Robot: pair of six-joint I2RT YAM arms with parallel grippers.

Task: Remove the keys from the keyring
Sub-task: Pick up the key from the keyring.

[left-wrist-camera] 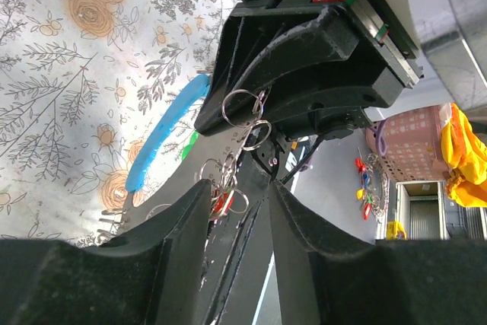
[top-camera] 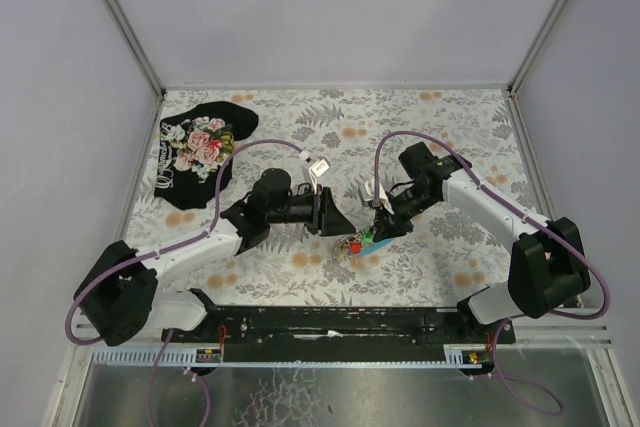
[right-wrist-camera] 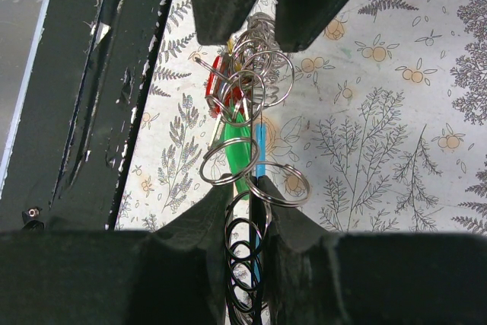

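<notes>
Top view: my left pincer and right pincer meet over the keys, toward the table's near edge and well apart from its side edges.

Left wrist: my left jaws stand narrow around the keyring, though I cannot tell if they grip it.

Right wrist: my right jaws pinch the keyring's stacked rings.

The right gripper, with dark matte fingers, is seen closed on the keyring, a tangle of thin silvery metal rings. Several loops and a light-blue fob strip are pinched in its narrow gap. To the left, the leftmost rings are flanked by the left gripper; whether they are gripped cannot be told. The keys, one red-headed and one green-headed, are caught among the rings. A white floral-printed tablecloth is spread beneath, and a scuffed black metal rail is seen along the near side.
</notes>
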